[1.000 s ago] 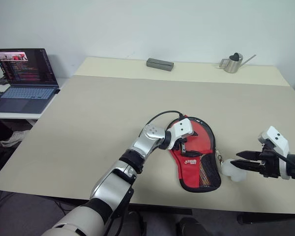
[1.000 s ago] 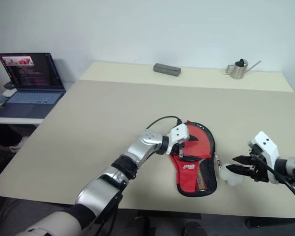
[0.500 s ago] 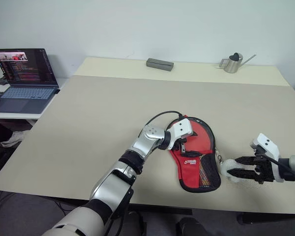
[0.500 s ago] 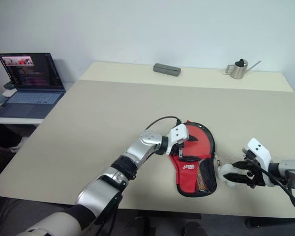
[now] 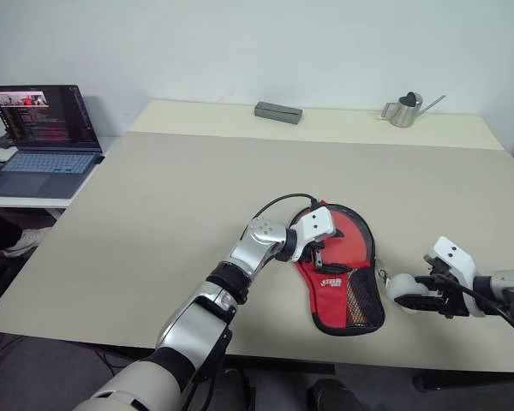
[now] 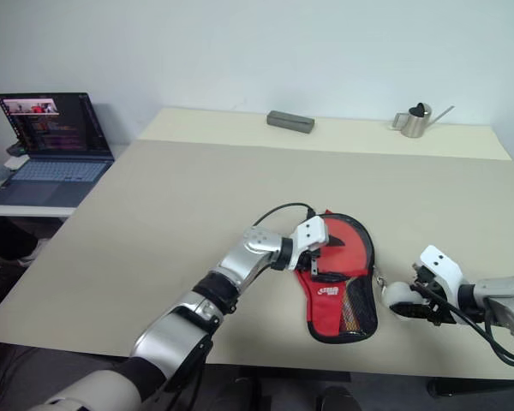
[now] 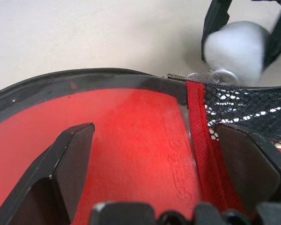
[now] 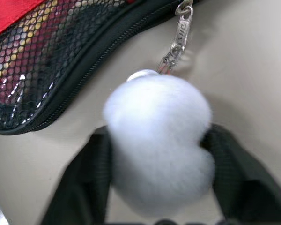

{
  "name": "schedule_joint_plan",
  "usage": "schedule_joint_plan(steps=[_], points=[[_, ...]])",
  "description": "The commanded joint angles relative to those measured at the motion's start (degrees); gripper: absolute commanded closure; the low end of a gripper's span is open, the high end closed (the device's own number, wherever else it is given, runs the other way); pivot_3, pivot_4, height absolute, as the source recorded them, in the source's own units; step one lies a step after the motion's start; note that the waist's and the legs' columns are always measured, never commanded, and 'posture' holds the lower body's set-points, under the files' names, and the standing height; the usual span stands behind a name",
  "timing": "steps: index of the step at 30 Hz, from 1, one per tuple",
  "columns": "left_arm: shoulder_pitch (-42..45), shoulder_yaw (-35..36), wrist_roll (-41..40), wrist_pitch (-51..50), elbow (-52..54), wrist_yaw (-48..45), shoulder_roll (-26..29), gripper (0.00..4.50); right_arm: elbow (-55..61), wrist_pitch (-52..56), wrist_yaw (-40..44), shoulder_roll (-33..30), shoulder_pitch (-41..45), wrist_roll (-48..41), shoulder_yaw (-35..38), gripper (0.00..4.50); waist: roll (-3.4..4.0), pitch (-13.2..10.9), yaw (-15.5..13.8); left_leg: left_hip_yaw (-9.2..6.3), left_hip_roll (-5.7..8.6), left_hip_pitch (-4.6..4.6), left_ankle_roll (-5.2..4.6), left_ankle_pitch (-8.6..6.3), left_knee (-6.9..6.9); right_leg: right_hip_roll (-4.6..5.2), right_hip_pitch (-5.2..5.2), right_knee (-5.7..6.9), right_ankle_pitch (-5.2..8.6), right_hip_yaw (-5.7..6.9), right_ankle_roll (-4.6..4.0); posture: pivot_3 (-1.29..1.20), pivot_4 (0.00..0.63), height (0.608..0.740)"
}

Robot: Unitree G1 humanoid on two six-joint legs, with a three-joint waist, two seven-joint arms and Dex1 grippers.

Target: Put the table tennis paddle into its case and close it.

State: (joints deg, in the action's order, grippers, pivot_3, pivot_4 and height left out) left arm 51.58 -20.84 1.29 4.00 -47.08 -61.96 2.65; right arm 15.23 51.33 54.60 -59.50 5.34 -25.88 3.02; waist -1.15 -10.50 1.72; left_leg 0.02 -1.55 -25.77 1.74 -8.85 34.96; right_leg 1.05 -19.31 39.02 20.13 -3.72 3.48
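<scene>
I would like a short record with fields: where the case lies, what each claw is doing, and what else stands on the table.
case: red side with mesh pocket up, lying flat near the table's front edge
left claw: open, over the case's red face
right claw: closed on the white fluffy ball attached to the zip pull
far edge: grey box, metal watering can
side desk: open laptop

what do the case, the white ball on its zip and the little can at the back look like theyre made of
Case: soft woven fabric, red with black trim, with a black mesh pocket; weave and netting show in the wrist views.
White ball: fluffy, probably faux fur or plush; fuzzy outline, squeezed between the right gripper's jaws.
Zip pull: shiny metal.
Can: looks like brushed metal, grey sheen; too small to be sure.
</scene>
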Motion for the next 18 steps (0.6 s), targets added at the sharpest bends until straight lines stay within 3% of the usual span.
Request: schedule_joint_plan(steps=[1,4,6,18], points=[[-1.65,-3.38,3.75,0.45,-1.05,-2.21,1.34,0.0,0.0,-1.02,0.13,-0.68,0.95,1.05,-0.28,3.17,-0.02,0.01,0.03,0.0,0.0,0.01,0.0,0.0,0.0,0.0,0.01,0.0,0.0,0.0,0.0,0.0,0.15,0.74],[-1.93,-4.42,5.37,1.1,-1.91,-2.7,2.39,0.0,0.23,-1.12,0.45,-1.04,0.86,1.26,-0.55,3.94,-0.06,0.09,0.09,0.0,-0.01,0.09,0.0,0.0,0.0,-0.01,0.07,0.0,0.0,0.0,0.0,0.0,0.15,0.74],[-2.18,-4.72,5.92,1.3,-2.67,-3.11,2.54,0.0,0.72,-1.33,0.94,-1.69,0.55,1.53,-0.8,4.21,-0.05,0.19,0.09,0.01,-0.02,0.17,0.0,0.0,0.0,-0.02,0.15,0.0,0.0,0.0,0.0,0.0,0.15,0.74],[-4.51,1.36,1.29,-0.43,-12.83,-2.95,-0.38,0.0,2.64,0.39,0.32,-1.82,0.81,0.61,-1.01,4.28,-0.15,1.1,-0.02,0.0,-0.03,0.32,0.0,-0.01,-0.02,-0.01,0.3,-0.02,0.0,-0.01,0.0,0.0,0.15,0.74]])
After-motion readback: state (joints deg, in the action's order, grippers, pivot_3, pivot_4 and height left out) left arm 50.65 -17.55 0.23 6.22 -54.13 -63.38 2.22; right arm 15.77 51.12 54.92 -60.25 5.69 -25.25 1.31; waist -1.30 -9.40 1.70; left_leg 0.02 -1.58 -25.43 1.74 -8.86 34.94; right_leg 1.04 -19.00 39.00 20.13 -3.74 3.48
